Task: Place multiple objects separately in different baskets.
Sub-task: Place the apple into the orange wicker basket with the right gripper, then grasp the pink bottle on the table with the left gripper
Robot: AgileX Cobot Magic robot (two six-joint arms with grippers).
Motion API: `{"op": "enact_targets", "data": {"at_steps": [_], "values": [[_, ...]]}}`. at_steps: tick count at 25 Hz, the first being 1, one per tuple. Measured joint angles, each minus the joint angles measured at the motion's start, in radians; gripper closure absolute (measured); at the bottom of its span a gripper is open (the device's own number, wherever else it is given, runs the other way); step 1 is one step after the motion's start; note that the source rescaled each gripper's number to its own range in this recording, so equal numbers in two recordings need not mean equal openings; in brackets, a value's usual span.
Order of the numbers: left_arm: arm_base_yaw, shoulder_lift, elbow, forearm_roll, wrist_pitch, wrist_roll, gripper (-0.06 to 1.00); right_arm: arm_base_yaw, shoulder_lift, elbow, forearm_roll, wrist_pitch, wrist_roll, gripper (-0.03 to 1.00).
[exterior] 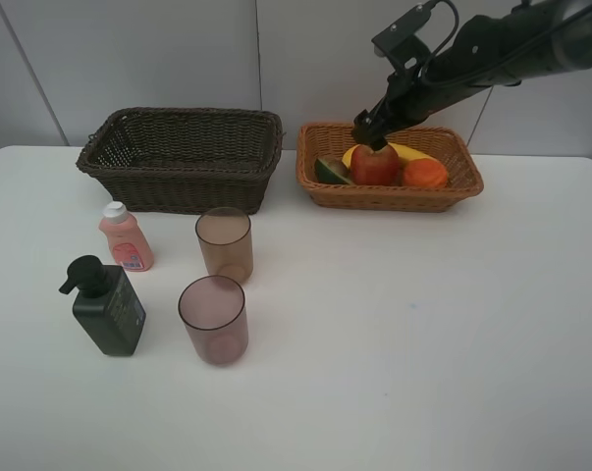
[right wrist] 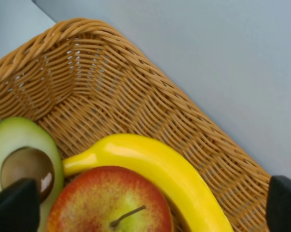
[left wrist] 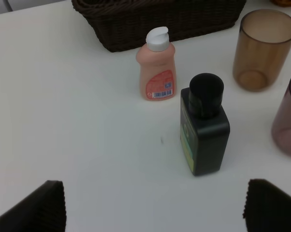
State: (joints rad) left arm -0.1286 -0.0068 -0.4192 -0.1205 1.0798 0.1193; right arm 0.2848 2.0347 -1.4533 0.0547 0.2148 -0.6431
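- Closest to the front edge, left of the middle of the counter [exterior: 423, 343]: one brownish-pink cup [exterior: 213, 320] standing upright, with the dark green pump bottle [exterior: 107, 309] beside it on the left-edge side.
- The left claw [left wrist: 155, 208] hangs well away from the pump bottle, fingers spread wide, nothing in them.
- A bit further back are the pink white-capped bottle [exterior: 126, 238] and the second cup [exterior: 224, 244], both upright and a little apart.
- Along the back edge, left of center, is the dark brown basket [exterior: 183, 162].
- Right beside it, toward the back right corner, the tan basket [exterior: 394, 196] holds the avocado half [exterior: 330, 170], red apple [exterior: 374, 165], banana [exterior: 410, 153] and orange [exterior: 425, 174].
- The right claw [exterior: 367, 130] sits right over the apple with its fingers wide apart, gripping nothing. Can't tell if it touches the apple.
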Motion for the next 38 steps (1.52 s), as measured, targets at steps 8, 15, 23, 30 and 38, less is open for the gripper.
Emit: {"op": "enact_targets", "data": {"at_steps": [8, 15, 23, 30, 38], "values": [[0.0, 0.0, 0.0, 0.0, 0.0, 0.0, -0.03, 0.0, -0.061, 0.0, 0.007, 0.054, 0.0, -0.02], [0.0, 0.0, 0.0, 0.0, 0.0, 0.0, -0.03, 0.0, -0.167, 0.0, 0.007, 0.194, 0.098, -0.02], [0.0, 0.0, 0.0, 0.0, 0.0, 0.0, -0.03, 0.0, -0.324, 0.0, 0.007, 0.41, 0.202, -0.02], [0.0, 0.0, 0.0, 0.0, 0.0, 0.0, -0.03, 0.0, -0.481, 0.0, 0.008, 0.692, 0.247, -0.02], [0.0, 0.0, 0.0, 0.0, 0.0, 0.0, -0.03, 0.0, -0.645, 0.008, 0.01, 0.99, 0.31, -0.02]]}}
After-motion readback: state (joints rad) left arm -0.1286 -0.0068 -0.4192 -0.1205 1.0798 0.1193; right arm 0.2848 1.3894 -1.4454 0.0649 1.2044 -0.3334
